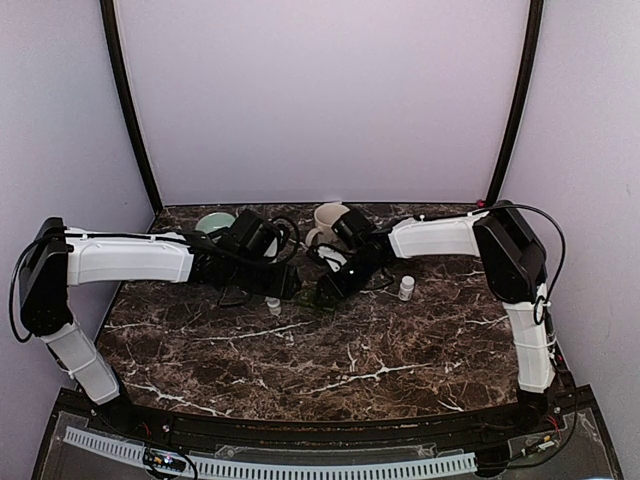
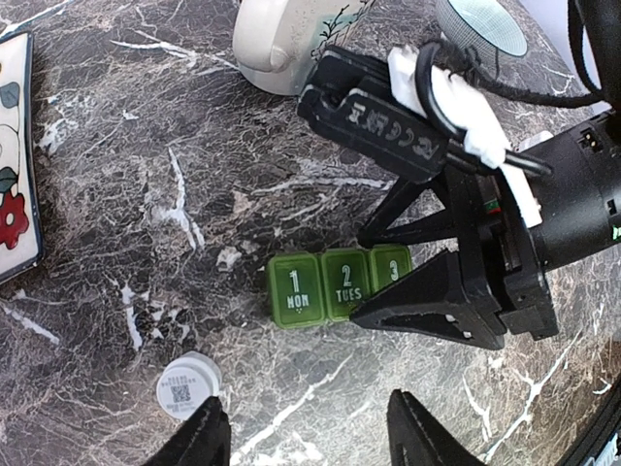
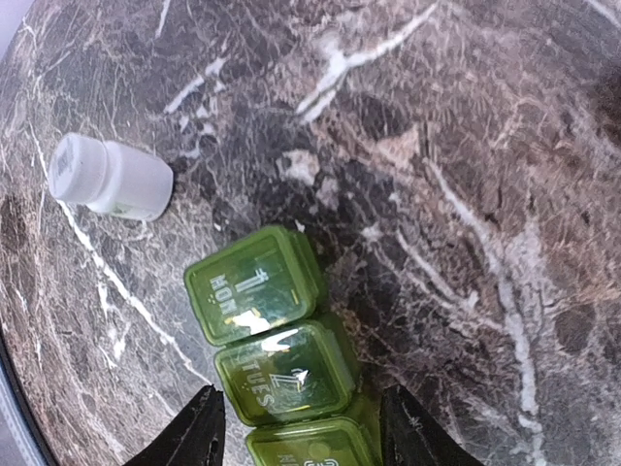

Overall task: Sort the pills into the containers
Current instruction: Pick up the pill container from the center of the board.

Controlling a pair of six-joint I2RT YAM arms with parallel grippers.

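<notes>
A green pill organiser (image 2: 320, 287) lies on the marble table, lids shut, marked 1 MON, 2 TUES and 3. My right gripper (image 3: 303, 437) is open and straddles it at the TUES lid (image 3: 281, 374); it also shows in the left wrist view (image 2: 359, 277). A small white pill bottle (image 2: 187, 383) stands left of the organiser, also in the right wrist view (image 3: 112, 177) and the top view (image 1: 274, 305). My left gripper (image 2: 310, 437) is open and empty above bare table, its left fingertip (image 2: 204, 437) beside the bottle. No loose pills show.
A cream mug (image 1: 325, 222) and a pale green bowl (image 1: 213, 222) stand at the back. A second white bottle (image 1: 406, 288) stands right of the right gripper. A flowered white plate (image 2: 15, 155) lies at the left edge of the left wrist view. Both grippers (image 1: 275, 288) (image 1: 327, 293) are close together.
</notes>
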